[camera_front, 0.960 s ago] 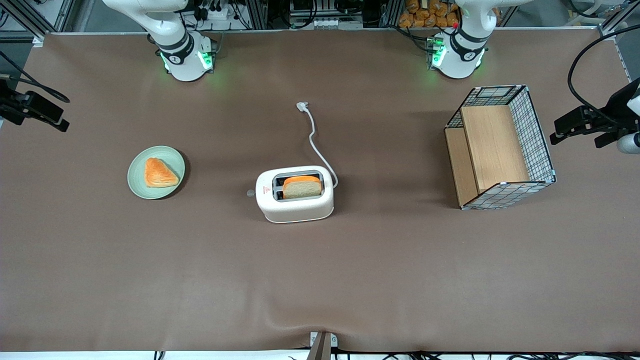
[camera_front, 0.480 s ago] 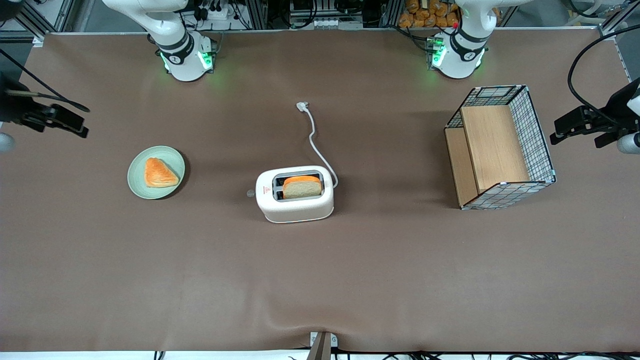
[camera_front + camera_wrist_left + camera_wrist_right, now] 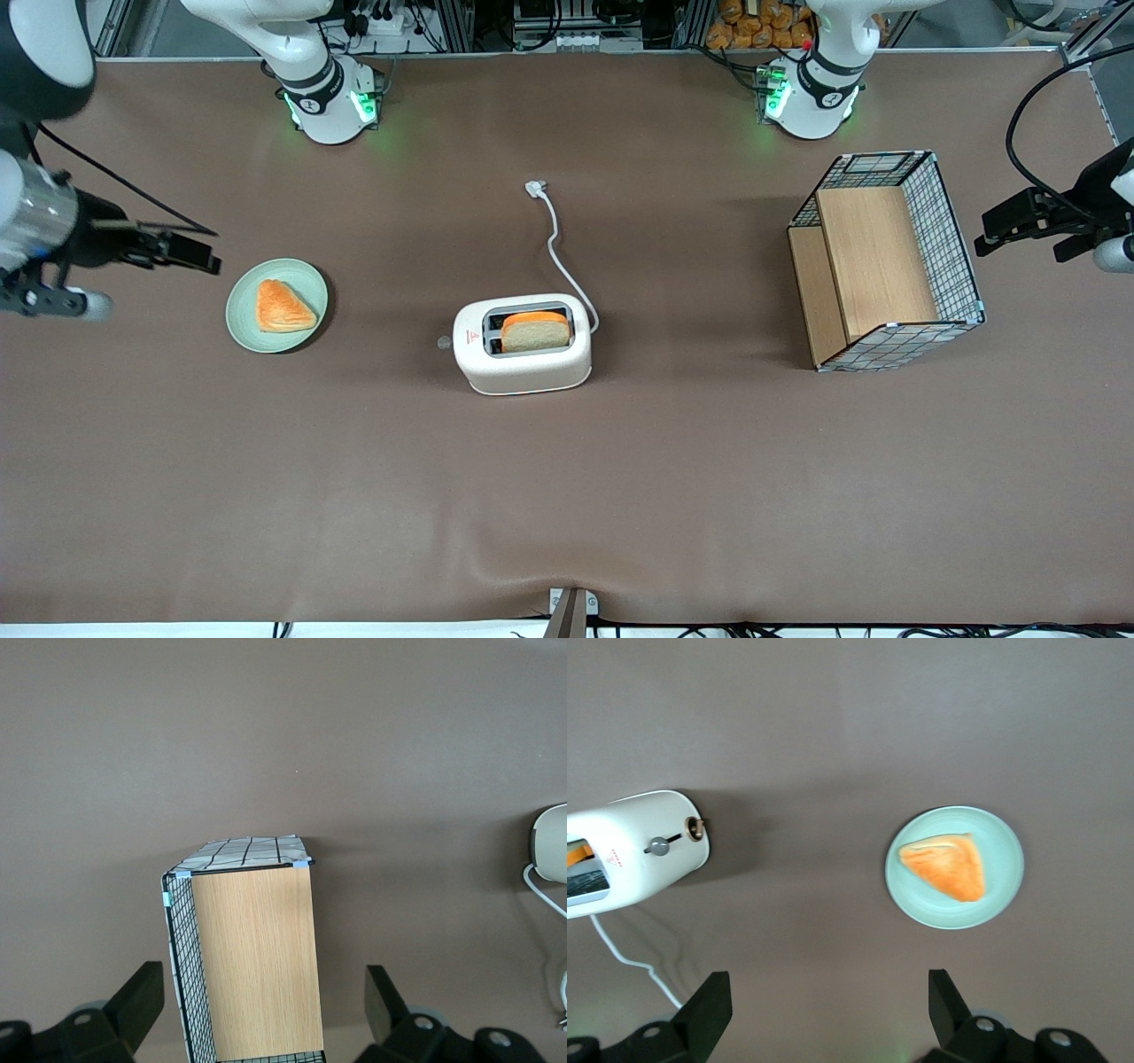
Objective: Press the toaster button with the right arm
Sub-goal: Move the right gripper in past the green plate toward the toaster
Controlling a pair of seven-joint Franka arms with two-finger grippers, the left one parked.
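The white toaster (image 3: 523, 370) stands mid-table with a slice of bread (image 3: 536, 331) in one slot. Its small grey button (image 3: 444, 342) sticks out of the short end wall that faces the working arm's end. The right wrist view shows the toaster (image 3: 642, 870) and the button (image 3: 657, 846) on that wall. My right gripper (image 3: 190, 252) hangs above the table at the working arm's end, beside the green plate and well apart from the toaster. In the wrist view this gripper (image 3: 828, 1001) is open, with nothing between its fingers.
A green plate (image 3: 244, 330) holding a triangular pastry (image 3: 283, 306) lies between the gripper and the toaster. The toaster's white cord (image 3: 556, 239) trails toward the arm bases. A wire-and-wood basket (image 3: 886, 261) stands toward the parked arm's end.
The right arm has swung in from the table's edge toward the plate and toaster, and more of its wrist now shows. Toaster, plate and basket have not moved.
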